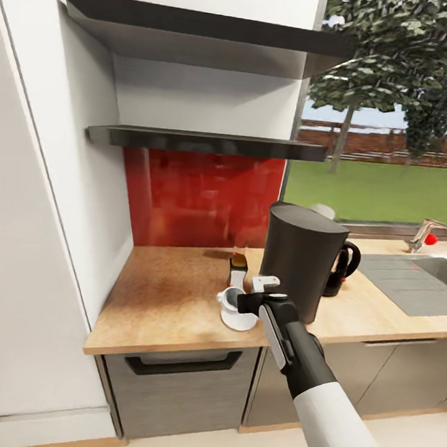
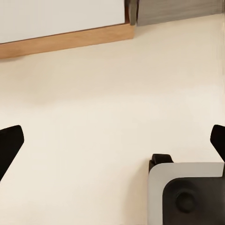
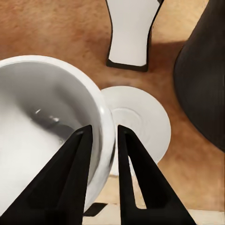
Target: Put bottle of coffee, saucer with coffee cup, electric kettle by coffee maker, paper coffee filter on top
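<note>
We pinch the coffee cup's [image 3: 51, 126] rim between our right gripper's [image 3: 104, 140] nearly closed fingers, holding it just over the saucer [image 3: 140, 124] for placing. Beyond stands the bottle of coffee [image 1: 238, 264], left of the coffee maker [image 1: 299, 258].

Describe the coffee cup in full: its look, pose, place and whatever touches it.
The coffee cup is a small white, glossy, ceramic-looking cup, upright with its hollow open upward and apparently empty. Its handle cannot be made out. The right gripper pinches its rim wall, one finger inside and one outside. It sits at the saucer on the kitchen countertop, in front of the bottle of coffee and beside the tall dark grey cylinder; whether it rests on the saucer or hangs above it cannot be told.
</note>
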Tool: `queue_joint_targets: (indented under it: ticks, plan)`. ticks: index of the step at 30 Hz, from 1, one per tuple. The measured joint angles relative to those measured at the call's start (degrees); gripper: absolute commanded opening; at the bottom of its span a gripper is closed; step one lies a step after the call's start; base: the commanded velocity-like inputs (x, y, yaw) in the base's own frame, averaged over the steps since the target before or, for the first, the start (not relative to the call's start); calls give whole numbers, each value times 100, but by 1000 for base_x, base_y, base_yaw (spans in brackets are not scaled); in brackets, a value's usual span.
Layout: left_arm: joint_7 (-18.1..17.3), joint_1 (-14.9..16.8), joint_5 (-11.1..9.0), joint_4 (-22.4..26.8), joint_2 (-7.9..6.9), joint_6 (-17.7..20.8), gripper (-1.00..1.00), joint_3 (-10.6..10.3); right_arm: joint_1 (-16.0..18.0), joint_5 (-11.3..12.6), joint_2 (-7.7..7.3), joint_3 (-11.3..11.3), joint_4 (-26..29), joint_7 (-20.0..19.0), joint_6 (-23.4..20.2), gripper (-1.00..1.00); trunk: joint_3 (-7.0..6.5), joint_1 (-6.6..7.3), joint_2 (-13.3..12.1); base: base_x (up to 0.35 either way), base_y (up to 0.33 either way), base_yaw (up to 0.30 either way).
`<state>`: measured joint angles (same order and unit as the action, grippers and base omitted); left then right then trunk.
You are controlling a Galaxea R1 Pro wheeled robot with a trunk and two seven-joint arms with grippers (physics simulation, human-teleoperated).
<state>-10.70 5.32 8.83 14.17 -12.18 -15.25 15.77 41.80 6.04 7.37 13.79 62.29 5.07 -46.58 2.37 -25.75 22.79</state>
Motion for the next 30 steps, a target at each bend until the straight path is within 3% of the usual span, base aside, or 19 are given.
queue_joint_targets:
  ticks: [14, 19, 21, 25, 30]
  plan:
    - [-31, 1, 21, 13, 2, 5, 100, 2, 3, -7, -32, -65, 2, 0, -4, -100, 0, 0, 0, 0, 0, -61]
    - [-50, -8, 36, 11, -6, 15, 100, -29, 4, 3, -33, -93, 17, 1, -1045, -100, 0, 0, 0, 0, 0, 0]
    - [-44, -10, 35, 5, -12, 22, 100, -28, 3, -23, -34, -267, 43, 2, -1235, -100, 0, 0, 0, 0, 0, 0]
    - [-15, -4, 35, 1, -14, 36, 100, -33, 4, -1, -34, -545, 57, 3, -1312, -100, 0, 0, 0, 0, 0, 0]
    - [-7, -39, 36, -10, -18, 63, 100, -33, 5, 1, -39, -615, 67, 2, -1324, -100, 0, 0, 0, 4, 0, 0]
